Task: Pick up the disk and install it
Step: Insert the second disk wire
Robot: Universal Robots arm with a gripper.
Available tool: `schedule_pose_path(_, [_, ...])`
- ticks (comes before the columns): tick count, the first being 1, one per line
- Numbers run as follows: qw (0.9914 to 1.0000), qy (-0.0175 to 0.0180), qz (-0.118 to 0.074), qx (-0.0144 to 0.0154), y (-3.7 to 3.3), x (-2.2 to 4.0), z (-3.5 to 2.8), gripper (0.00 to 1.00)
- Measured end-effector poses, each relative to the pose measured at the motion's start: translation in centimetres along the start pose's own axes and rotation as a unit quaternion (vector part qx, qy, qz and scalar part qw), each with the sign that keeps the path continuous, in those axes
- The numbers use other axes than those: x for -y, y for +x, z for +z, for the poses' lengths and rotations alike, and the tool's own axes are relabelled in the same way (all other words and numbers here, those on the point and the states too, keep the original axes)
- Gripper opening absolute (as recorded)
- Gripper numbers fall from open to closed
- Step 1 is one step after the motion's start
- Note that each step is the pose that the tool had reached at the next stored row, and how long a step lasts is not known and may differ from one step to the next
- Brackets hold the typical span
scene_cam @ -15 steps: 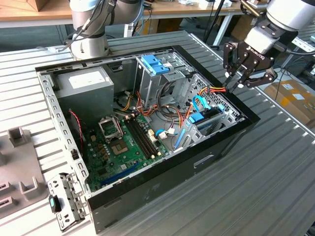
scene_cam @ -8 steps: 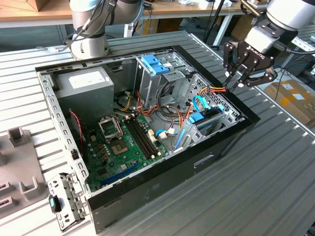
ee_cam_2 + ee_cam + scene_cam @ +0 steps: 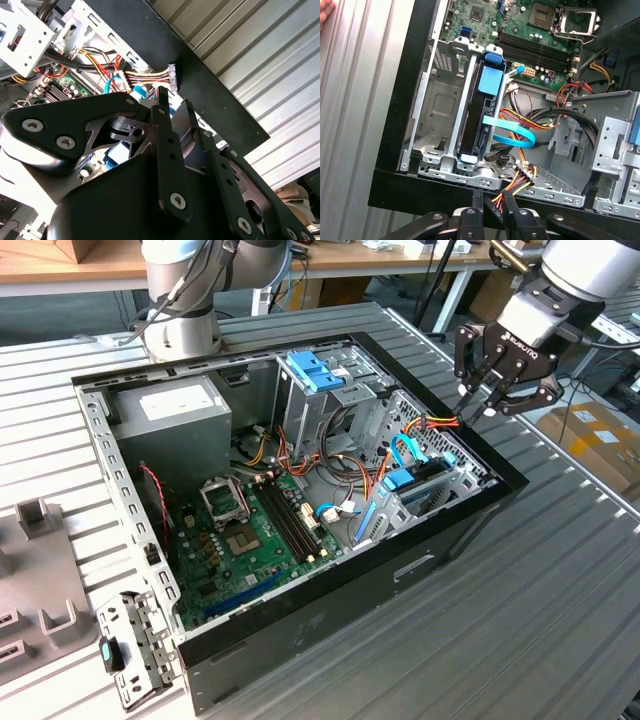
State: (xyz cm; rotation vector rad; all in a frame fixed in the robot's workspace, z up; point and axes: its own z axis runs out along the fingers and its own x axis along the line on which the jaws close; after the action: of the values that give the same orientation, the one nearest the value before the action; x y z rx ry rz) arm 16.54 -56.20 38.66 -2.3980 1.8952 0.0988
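The disk [image 3: 481, 117] stands on edge in a bay of the drive cage [image 3: 437, 100] inside the open computer case [image 3: 470, 530]. It is dark, with blue plastic rails, and a light-blue flat cable runs to it. In the exterior view the disk [image 3: 425, 472] is at the case's right end. My gripper [image 3: 480, 408] hangs just above the case's right rim, a short way from the disk. In both wrist views its fingers [image 3: 477, 200] are part open and empty, just short of a black power connector [image 3: 171, 75] with red, yellow and black wires, lying over the rim. The gripper [image 3: 175, 107] shows from behind in the second wrist view.
The motherboard [image 3: 250, 540] lies in the case floor, with a grey power supply [image 3: 175, 405] at the back and a blue-latched bay [image 3: 315, 370] beside it. Loose cables [image 3: 555, 115] cross near the cage. A metal bracket [image 3: 135, 645] lies outside the case on the slatted table.
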Motion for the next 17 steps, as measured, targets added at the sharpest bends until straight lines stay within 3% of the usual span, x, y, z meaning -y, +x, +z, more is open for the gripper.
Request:
schedule_pose_path(5, [0.99953, -0.0030, -0.030, 0.0009, 0.08, 0.30, 0.02, 0.29])
schedule_pose_path(8, [0.99843, -0.0048, -0.056, 0.0013, 0.08, 0.31, 0.04, 0.29])
schedule_pose_path(11, [0.99619, -0.0071, -0.087, 0.0019, 0.09, 0.31, 0.08, 0.29])
schedule_pose_path(13, [0.99337, -0.0093, -0.115, 0.0024, 0.09, 0.31, 0.11, 0.29])
schedule_pose_path(15, [0.99132, -0.0106, -0.131, 0.0027, 0.09, 0.31, 0.12, 0.29])
schedule_pose_path(17, [0.99130, -0.0107, -0.131, 0.0027, 0.09, 0.31, 0.12, 0.29])
